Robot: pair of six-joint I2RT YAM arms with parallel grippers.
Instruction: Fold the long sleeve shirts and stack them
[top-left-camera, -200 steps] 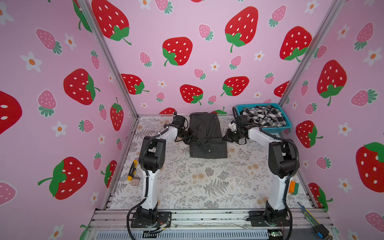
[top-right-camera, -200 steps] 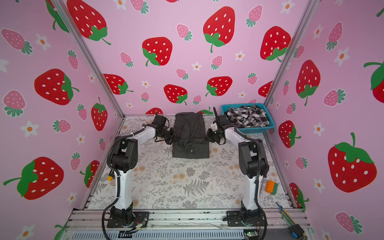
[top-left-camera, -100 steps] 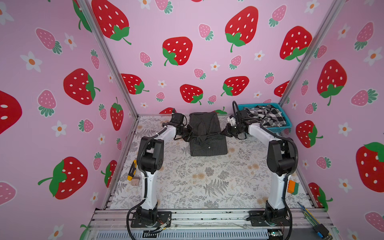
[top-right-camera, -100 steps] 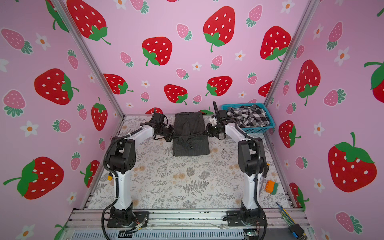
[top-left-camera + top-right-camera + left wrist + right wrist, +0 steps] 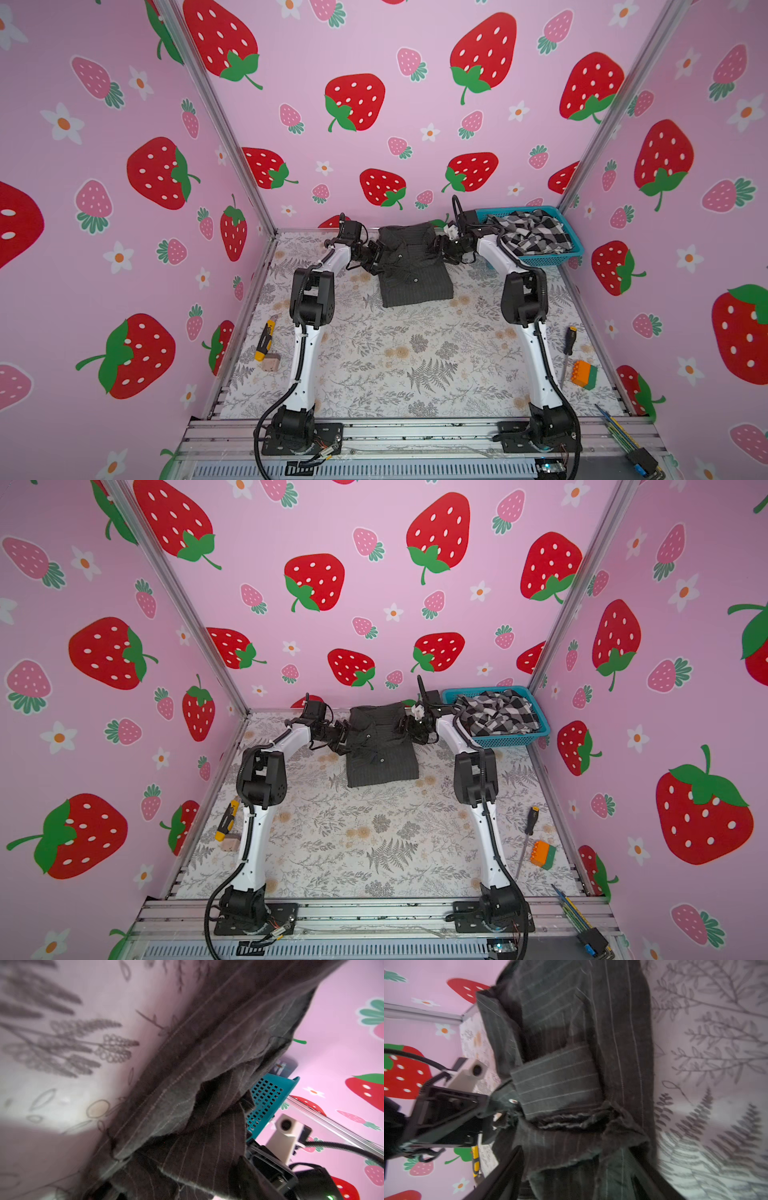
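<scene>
place: you're facing a robot lab cell.
walls: pink strawberry-print panels (image 5: 415,62) on metal posts (image 5: 224,124).
base: your two arms (image 5: 305,353) bolted to an aluminium rail (image 5: 415,434).

Pinstriped shirt (image 5: 415,274) folded flat; checked shirt (image 5: 534,235) heaped in basket (image 5: 548,260).

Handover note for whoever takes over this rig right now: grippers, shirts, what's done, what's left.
Left gripper: at the pinstriped shirt's left edge; open.
Right gripper: at its right edge, fingers spread, cloth between them.
Pinstriped shirt: folded into a rectangle on the table, far half rumpled.
Checked shirt: crumpled in the blue basket.
Left: tidy that fold, then fold and stack the checked shirt.
</scene>
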